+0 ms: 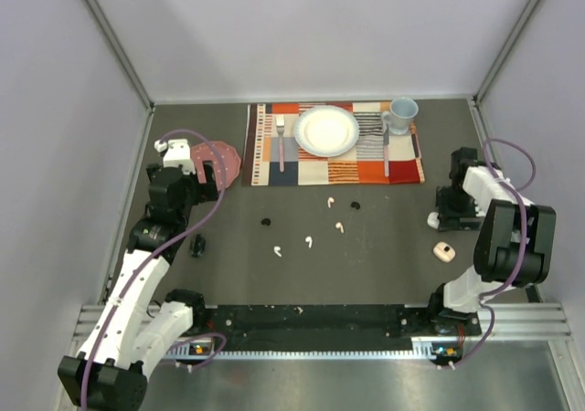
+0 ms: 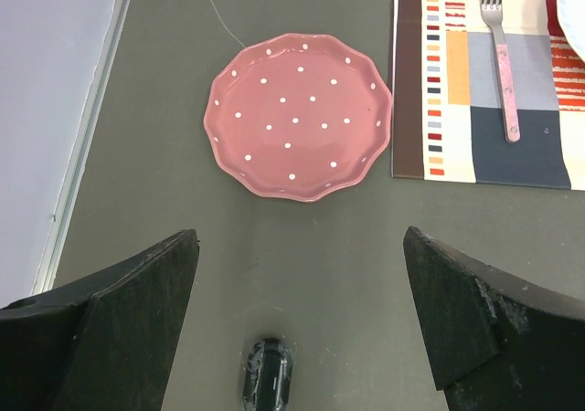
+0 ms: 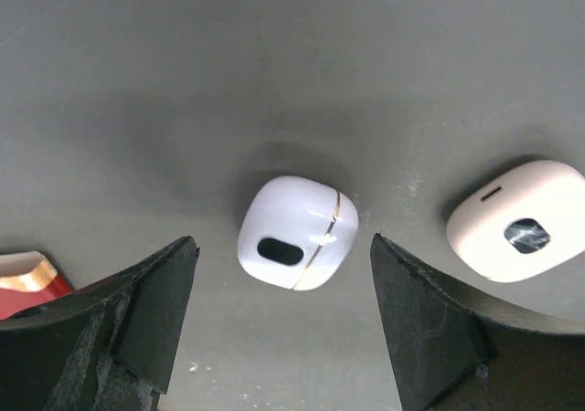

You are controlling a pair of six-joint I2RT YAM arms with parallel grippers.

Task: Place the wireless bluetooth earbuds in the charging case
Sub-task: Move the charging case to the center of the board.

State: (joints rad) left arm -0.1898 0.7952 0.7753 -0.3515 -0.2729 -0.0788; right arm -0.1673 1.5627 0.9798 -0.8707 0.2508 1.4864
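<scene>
Pickup of the white charging case (image 3: 297,233) is, I judge, the step in hand. It lies shut on the table between the fingers of my right gripper (image 3: 281,240), which are spread on either side and touch nothing. A pale pink case (image 3: 516,233) sits just beside it. The earbuds (image 1: 309,241) are scattered mid-table, well apart from here (six tiny ones, none in a case yet). My left gripper (image 2: 300,237) is spread wide above a black case (image 2: 267,374), near the dotted pink plate (image 2: 297,114). Next I should lower, centre on the white shell and pinch its sides squarely. It is smooth and rounded, so it could squirt out.
</scene>
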